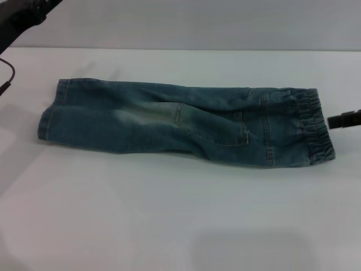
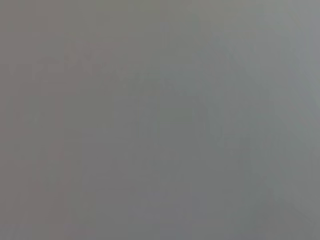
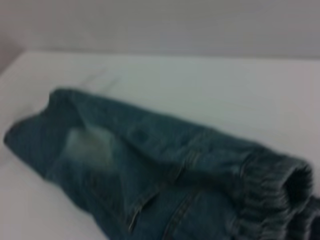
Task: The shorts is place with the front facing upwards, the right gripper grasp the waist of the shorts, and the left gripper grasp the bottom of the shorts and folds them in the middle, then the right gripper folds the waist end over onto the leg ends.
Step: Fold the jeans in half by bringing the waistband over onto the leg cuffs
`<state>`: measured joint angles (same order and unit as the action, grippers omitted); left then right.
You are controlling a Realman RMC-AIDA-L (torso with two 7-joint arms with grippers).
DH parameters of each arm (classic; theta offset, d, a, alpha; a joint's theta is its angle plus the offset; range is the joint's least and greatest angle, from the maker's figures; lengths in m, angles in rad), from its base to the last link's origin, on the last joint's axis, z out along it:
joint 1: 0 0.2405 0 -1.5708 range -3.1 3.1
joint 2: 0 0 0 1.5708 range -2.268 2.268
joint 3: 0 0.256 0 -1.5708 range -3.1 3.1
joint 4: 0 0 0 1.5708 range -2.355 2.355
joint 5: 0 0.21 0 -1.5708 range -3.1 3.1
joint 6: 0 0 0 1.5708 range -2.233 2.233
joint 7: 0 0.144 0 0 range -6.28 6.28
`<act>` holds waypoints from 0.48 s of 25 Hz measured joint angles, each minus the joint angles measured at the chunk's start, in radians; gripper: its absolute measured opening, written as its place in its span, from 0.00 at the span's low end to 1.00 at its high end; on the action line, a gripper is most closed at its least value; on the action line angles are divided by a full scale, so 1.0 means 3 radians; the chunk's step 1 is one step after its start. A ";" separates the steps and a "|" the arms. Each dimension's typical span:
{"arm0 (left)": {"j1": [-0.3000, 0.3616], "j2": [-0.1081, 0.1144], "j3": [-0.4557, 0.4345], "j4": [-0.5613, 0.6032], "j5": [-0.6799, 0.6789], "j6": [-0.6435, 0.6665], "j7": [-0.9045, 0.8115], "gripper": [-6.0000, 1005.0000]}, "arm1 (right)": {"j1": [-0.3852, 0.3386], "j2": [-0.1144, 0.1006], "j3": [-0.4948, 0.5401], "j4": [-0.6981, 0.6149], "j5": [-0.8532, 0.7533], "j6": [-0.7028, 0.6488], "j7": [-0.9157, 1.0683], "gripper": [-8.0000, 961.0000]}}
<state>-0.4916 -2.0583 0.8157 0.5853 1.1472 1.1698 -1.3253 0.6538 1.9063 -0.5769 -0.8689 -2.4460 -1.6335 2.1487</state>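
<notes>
Right hand [image 1: 343,119]: a black tip enters the head view at the right edge, just beside the waist of the shorts [image 1: 313,125] and apart from it; whether its fingers are spread or pressed together cannot be told, and it holds nothing that shows. Left arm [image 1: 22,14]: a dark part sits in the far left corner of the head view, well apart from the garment, with a thin cable [image 1: 7,76] hanging below it (the left hand itself is out of sight, and the left wrist view shows only a plain grey field).

One pair of shorts [image 1: 169,121] lies flat on the white worktop [image 1: 169,214], folded lengthwise so the two legs are stacked. The gathered elastic band points to the robot's right, the leg ends [image 1: 49,116] to its left. A pale faded patch [image 1: 141,116] marks the thigh, and one square pocket [image 1: 220,127] faces up near the waist.

The right wrist view looks along the garment from the waist end, with the ruffled band nearest and the hems farthest. Nothing lies between the right hand and the waistband.
</notes>
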 joint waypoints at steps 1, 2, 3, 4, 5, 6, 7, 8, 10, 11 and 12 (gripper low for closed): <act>0.0000 0.0000 0.0000 0.0000 0.0000 0.0000 0.0000 0.84 | 0.0025 0.0011 -0.0034 0.0033 -0.0060 0.0011 0.0015 0.60; 0.0000 0.0000 0.0000 0.0000 0.0000 0.0000 0.0000 0.84 | 0.0048 0.0021 -0.0066 0.0068 -0.0117 0.0020 0.0029 0.60; 0.0000 0.0000 -0.0003 -0.0012 -0.0004 0.0008 0.0012 0.84 | 0.0063 0.0028 -0.0087 0.0092 -0.0159 0.0028 0.0037 0.60; 0.0002 -0.0001 -0.0013 -0.0065 -0.0044 0.0028 0.0040 0.84 | 0.0078 0.0045 -0.0116 0.0116 -0.0210 0.0045 0.0043 0.60; 0.0002 -0.0001 -0.0014 -0.0071 -0.0049 0.0030 0.0041 0.84 | 0.0083 0.0057 -0.0137 0.0126 -0.0247 0.0062 0.0045 0.60; 0.0003 -0.0001 -0.0015 -0.0074 -0.0053 0.0031 0.0041 0.84 | 0.0084 0.0071 -0.0152 0.0130 -0.0285 0.0079 0.0046 0.60; 0.0005 -0.0001 -0.0015 -0.0081 -0.0056 0.0035 0.0043 0.84 | 0.0085 0.0082 -0.0162 0.0130 -0.0319 0.0097 0.0046 0.60; 0.0006 -0.0001 -0.0014 -0.0082 -0.0057 0.0036 0.0043 0.84 | 0.0084 0.0091 -0.0168 0.0131 -0.0344 0.0111 0.0047 0.60; 0.0008 -0.0001 -0.0014 -0.0083 -0.0059 0.0038 0.0045 0.84 | 0.0076 0.0099 -0.0173 0.0131 -0.0368 0.0129 0.0048 0.60; 0.0008 -0.0001 -0.0014 -0.0083 -0.0059 0.0038 0.0045 0.84 | 0.0071 0.0100 -0.0174 0.0131 -0.0372 0.0141 0.0049 0.60; 0.0010 -0.0001 -0.0014 -0.0085 -0.0061 0.0039 0.0045 0.84 | 0.0063 0.0100 -0.0172 0.0129 -0.0373 0.0162 0.0052 0.60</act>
<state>-0.4887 -2.0586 0.8115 0.5599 1.1289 1.1815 -1.3117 0.6729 1.9363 -0.6285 -0.8302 -2.5580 -1.5849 2.1642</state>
